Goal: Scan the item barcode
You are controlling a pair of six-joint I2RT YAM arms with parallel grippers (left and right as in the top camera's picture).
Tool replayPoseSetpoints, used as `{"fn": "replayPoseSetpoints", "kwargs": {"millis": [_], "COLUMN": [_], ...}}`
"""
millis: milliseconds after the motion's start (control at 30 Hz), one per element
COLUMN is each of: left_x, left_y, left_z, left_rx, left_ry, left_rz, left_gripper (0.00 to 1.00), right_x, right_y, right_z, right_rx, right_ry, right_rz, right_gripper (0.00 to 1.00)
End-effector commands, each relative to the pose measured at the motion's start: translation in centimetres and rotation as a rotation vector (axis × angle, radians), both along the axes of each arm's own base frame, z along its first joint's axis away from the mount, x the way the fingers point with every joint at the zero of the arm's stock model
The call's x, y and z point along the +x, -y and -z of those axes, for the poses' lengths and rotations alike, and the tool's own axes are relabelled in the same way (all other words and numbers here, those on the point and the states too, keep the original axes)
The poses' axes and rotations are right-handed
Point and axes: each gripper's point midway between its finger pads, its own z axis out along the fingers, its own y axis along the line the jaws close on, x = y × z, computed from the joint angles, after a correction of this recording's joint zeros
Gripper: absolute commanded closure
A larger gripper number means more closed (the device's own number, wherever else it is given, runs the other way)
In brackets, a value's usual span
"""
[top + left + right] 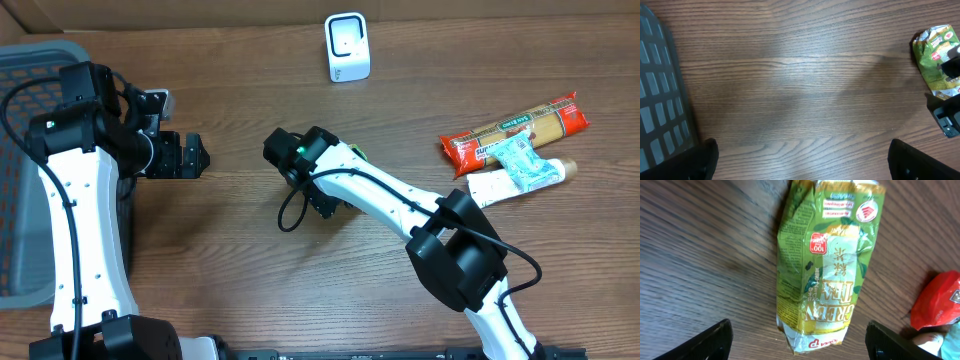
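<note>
- Right wrist view: tea pack lies flat on the table, green, crinkly, print side up. No barcode showing on this face.
- Right gripper hangs right over it with its jaws spread wide, one finger on each side of the pack and wood showing in both gaps, so nothing's grabbed.
- From overhead the pack is mid-table and mostly hidden under the right arm; only a green sliver peeks out.
- Left gripper is wide open too, over bare wood, well left of the pack.
- Scanner, the little white box, sits at the far edge, apart from the pack.
- Off to the right there's a pasta pack with a couple of other items beside it.
- Grey basket is on the far left.
</note>
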Motion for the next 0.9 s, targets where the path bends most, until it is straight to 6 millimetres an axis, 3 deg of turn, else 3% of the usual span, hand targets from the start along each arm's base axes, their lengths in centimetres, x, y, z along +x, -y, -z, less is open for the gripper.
{"fn": "replayPoseSetpoints", "kwargs": {"millis": [0, 367, 633, 733, 800, 833, 867], "left_x": [0.1, 0.1, 0.1, 0.1, 0.1, 0.1, 0.1], "left_y": [0.3, 0.3, 0.3, 0.3, 0.3, 0.3, 0.3], "left_z": [-0.4, -0.4, -0.4, -0.4, -0.4, -0.4, -0.4], "left_rx": [-0.003, -0.003, -0.003, -0.003, -0.003, -0.003, -0.003], "left_ry": [0.019, 0.019, 0.019, 0.019, 0.019, 0.019, 0.019], "left_rz": [0.027, 0.027, 0.027, 0.027, 0.027, 0.027, 0.027], "left_gripper": [0.01, 0.01, 0.0, 0.0, 0.0, 0.0, 0.01], "right_x": [0.1, -0.1, 0.5, 0.5, 0.7, 0.9, 0.9], "right_y": [0.7, 1.0, 3.9, 5.3, 5.9, 6.0, 5.9], "right_z": [-0.6, 3.2, 5.8, 6.5, 6.5, 6.5, 6.4], "right_rx": [-0.009, 0.002, -0.051, -0.065, -0.068, -0.065, -0.064], "right_ry": [0.022, 0.01, 0.041, 0.027, 0.022, 0.024, 0.024], "right_rz": [-0.014, -0.061, -0.027, -0.003, 0.012, 0.019, 0.019], "right_gripper": [0.15, 0.18, 0.28, 0.44, 0.67, 0.91, 0.96]}}
